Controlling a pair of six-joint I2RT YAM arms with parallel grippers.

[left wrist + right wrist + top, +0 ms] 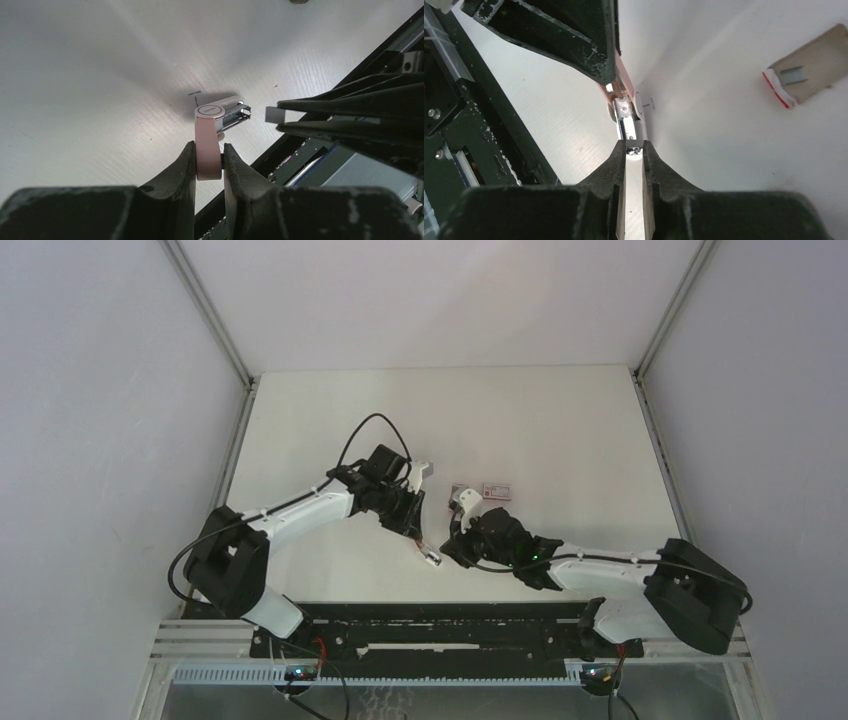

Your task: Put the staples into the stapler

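Pincers are hovering tip to tip by the surface's (560, 420) near edge: left pincer (207, 150) gripping the pale pink-and-white plastic mini stapler (220, 107), right pincer (634, 147) pinching a thin silvery staple strip (274, 115).

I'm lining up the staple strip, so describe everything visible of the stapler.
The stapler is pale pink and white plastic, its round-ended white top bearing a logo. It is hinged open, exposing the metal channel. The left gripper is shut on its pink arm. The staples, held by the right gripper, sit just short of the channel's open end.
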